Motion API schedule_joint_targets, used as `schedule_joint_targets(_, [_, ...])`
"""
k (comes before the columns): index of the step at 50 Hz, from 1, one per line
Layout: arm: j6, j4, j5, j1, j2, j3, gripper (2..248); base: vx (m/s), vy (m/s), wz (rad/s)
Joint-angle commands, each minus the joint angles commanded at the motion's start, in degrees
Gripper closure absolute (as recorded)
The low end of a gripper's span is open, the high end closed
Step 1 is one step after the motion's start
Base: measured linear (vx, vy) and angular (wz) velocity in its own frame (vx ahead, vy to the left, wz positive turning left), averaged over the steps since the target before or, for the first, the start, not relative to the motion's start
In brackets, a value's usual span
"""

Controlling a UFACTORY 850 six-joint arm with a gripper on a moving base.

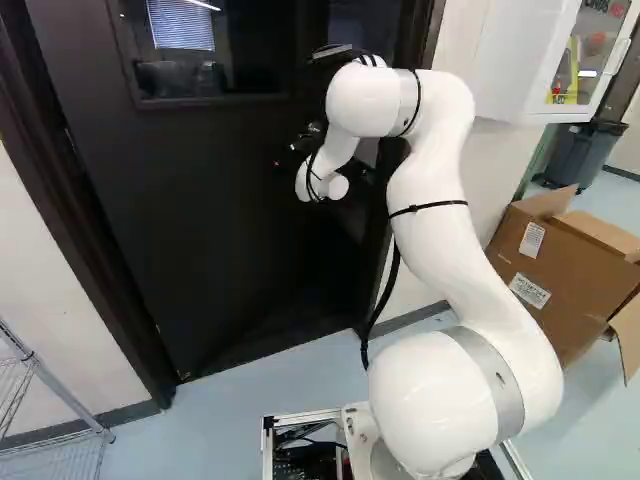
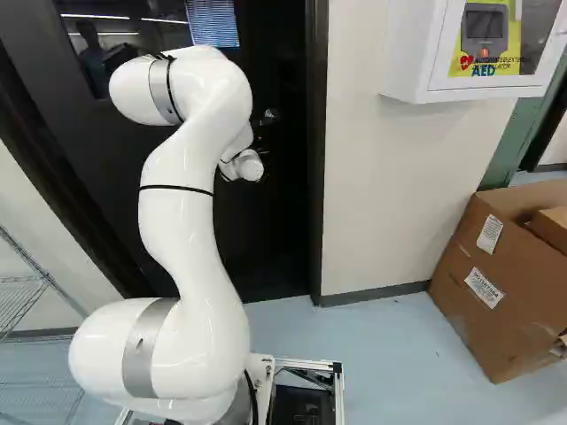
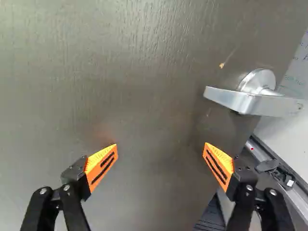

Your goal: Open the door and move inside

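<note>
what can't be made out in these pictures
- Room beyond the tall dark door: left base view, the door hides it.
- Latch by the silver lever handle: wrist view, hidden at the door's edge.
- Details of the black end effector with orange pads: left base view, small, dark on dark.
- Top of the white wall cabinet: right base view, cut off by the top edge.
- Far side of the brown cardboard box: right base view, cut off by the right edge.
</note>
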Motion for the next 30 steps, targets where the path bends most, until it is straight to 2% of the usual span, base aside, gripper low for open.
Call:
schedule_joint_targets(13, [0.0, 0.46, 0.0, 0.07, 1.18, 1.66, 3, 0.0, 0.0, 0.0])
schedule_joint_targets(30, [0.0, 2.51, 0.0, 0.26, 4.95, 6.9, 3, 0.0, 0.0, 0.0])
